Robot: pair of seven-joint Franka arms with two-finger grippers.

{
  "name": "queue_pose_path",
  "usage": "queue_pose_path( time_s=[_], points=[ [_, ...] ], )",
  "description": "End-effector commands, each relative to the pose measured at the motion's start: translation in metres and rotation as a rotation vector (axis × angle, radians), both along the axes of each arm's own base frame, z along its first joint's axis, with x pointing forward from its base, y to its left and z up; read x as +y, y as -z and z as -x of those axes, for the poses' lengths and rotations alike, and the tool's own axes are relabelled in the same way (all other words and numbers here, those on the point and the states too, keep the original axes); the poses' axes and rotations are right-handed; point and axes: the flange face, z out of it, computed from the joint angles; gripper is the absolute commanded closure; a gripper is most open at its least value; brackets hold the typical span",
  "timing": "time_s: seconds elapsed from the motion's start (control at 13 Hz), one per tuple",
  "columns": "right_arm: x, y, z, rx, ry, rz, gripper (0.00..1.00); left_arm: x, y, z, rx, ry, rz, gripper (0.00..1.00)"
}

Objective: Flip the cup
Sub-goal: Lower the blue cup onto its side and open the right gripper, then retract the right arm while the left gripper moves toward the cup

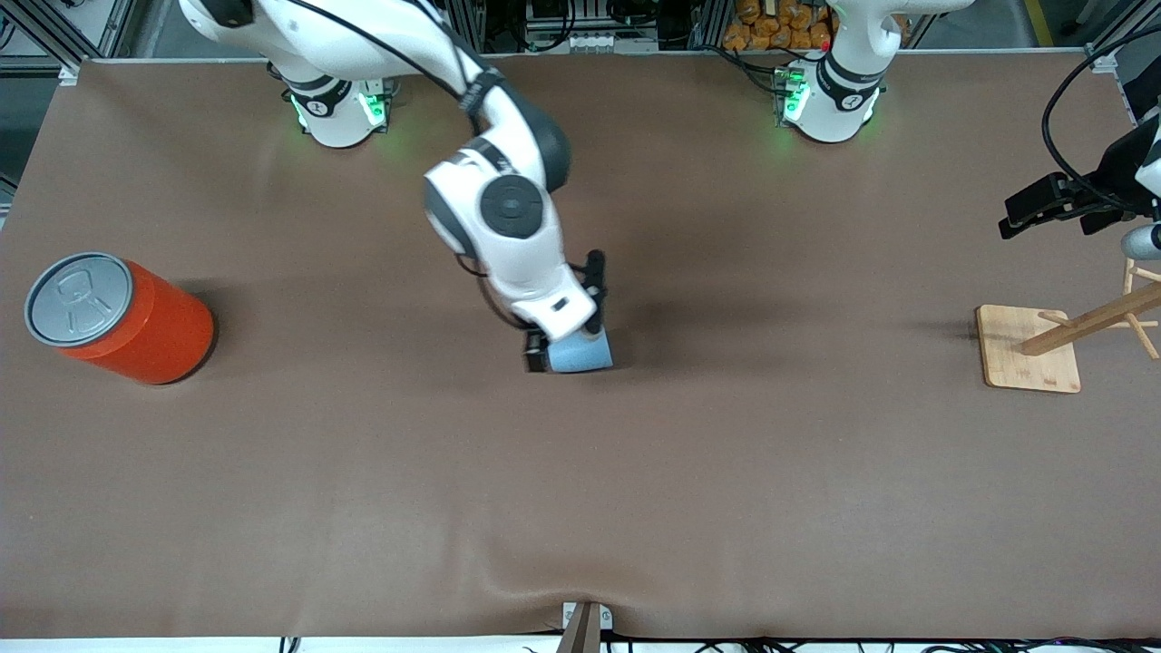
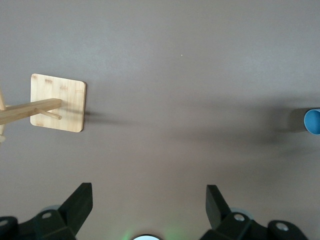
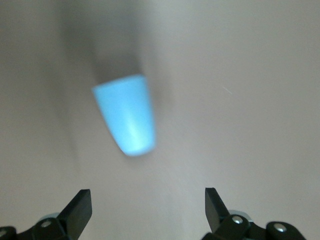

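**Blue cup on its side in the middle of the table**

The cup [image 1: 580, 352] lay on its side near the middle of the brown table [image 1: 363, 472], well away from every edge. In the left wrist view its round blue mouth [image 2: 312, 121] faced toward the left arm's end of the table. In the right wrist view the cup [image 3: 127, 119] looked like a pale blue cone lying flat.

The right gripper [image 1: 567, 349] hung well above the cup. Its two black fingers [image 3: 75, 212] were spread wide, and they held nothing. The cup was not between them.

The left gripper [image 1: 1029, 213] was up in the air by the edge at the left arm's end of the table, waiting. Its fingers [image 2: 77, 207] were wide apart too, with nothing in them.

A wooden stand [image 1: 1029, 349] sat on the table under it, with a tilted stick and pegs. A big orange can [image 1: 122, 317] with a grey lid stood near the edge at the right arm's end.
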Motion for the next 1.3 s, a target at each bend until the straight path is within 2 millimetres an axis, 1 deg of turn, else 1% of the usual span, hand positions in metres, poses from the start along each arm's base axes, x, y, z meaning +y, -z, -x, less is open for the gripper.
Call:
queue_pose_path(
  time_s=[0.0,0.08,0.15,0.23,0.31,0.38,0.46,0.54,0.61,0.69,0.77,0.84,0.92,1.0,1.23],
  points=[
    [-0.087,-0.041,-0.033,0.011,0.221,0.004,0.00,-0.007,-0.002,0.000,0.007,0.010,0.015,0.00],
    [-0.122,-0.056,-0.047,0.005,0.330,-0.002,0.00,-0.012,0.000,0.000,0.012,0.020,0.022,0.00],
    [-0.150,-0.063,-0.057,0.003,0.424,-0.006,0.00,-0.019,0.004,0.000,0.025,0.029,0.045,0.00],
    [-0.175,-0.073,-0.064,-0.002,0.500,-0.011,0.00,-0.024,0.013,-0.004,0.047,0.037,0.067,0.00],
    [-0.208,-0.084,-0.070,-0.005,0.581,-0.010,0.00,-0.033,0.026,-0.010,0.075,0.047,0.101,0.00],
    [-0.244,-0.097,-0.074,0.000,0.654,0.004,0.00,-0.045,0.046,-0.018,0.115,0.059,0.131,0.00],
    [-0.283,-0.111,-0.075,0.008,0.729,0.011,0.00,-0.059,0.063,-0.024,0.149,0.066,0.170,0.00],
    [-0.316,-0.125,-0.075,0.011,0.802,0.011,0.00,-0.072,0.078,-0.030,0.177,0.074,0.220,0.00],
    [-0.338,-0.140,-0.070,0.017,0.847,0.018,0.00,-0.081,0.097,-0.038,0.202,0.093,0.272,0.00],
    [-0.356,-0.153,-0.063,0.019,0.901,0.027,0.00,-0.102,0.119,-0.046,0.223,0.119,0.309,0.00],
    [-0.382,-0.172,-0.055,0.013,0.954,0.034,0.00,-0.115,0.135,-0.053,0.234,0.122,0.346,0.00],
    [-0.401,-0.192,-0.045,-0.004,0.990,0.032,0.00,-0.127,0.153,-0.058,0.245,0.121,0.379,0.00],
    [-0.411,-0.205,-0.037,-0.006,1.027,0.032,0.00,-0.136,0.169,-0.064,0.250,0.112,0.420,0.00],
    [-0.418,-0.214,-0.028,0.010,1.082,0.039,0.00,-0.140,0.185,-0.069,0.251,0.091,0.466,0.00],
    [-0.457,-0.241,-0.002,0.036,1.189,0.041,0.00,-0.179,0.223,-0.074,0.220,0.035,0.600,0.00]
  ],
)
